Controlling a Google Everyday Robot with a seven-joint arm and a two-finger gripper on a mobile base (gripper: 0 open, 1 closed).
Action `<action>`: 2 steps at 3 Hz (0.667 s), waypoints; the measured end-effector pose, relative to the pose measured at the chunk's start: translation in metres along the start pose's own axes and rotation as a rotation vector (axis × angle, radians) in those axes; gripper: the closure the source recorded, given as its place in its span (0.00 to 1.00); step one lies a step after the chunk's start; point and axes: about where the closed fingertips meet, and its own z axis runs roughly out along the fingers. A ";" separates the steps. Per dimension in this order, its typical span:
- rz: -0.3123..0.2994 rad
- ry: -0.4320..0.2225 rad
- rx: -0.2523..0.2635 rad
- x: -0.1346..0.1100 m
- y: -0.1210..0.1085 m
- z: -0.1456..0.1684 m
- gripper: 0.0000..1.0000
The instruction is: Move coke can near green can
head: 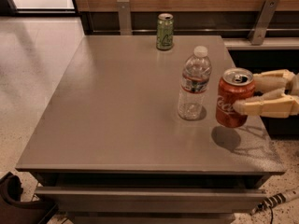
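while clamped upright in the tool (245,95) above the tabletop (117,106) at right, coke can (228,98): green can (164,31) stands back-center, beyond water bottle (194,85).

One raised camera faces the table (117,115) from its front, pincer (245,93) at right.

gripper (246,94) at right edge of frame, mid-height, reaching in horizontally from the right. Both tan fingers (268,107) clamped around coke can (229,99), holding it airborne.
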 end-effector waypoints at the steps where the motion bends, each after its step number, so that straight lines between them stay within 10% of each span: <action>1: -0.007 -0.022 0.016 -0.031 -0.069 0.017 1.00; 2: -0.007 -0.058 0.035 -0.043 -0.110 0.018 1.00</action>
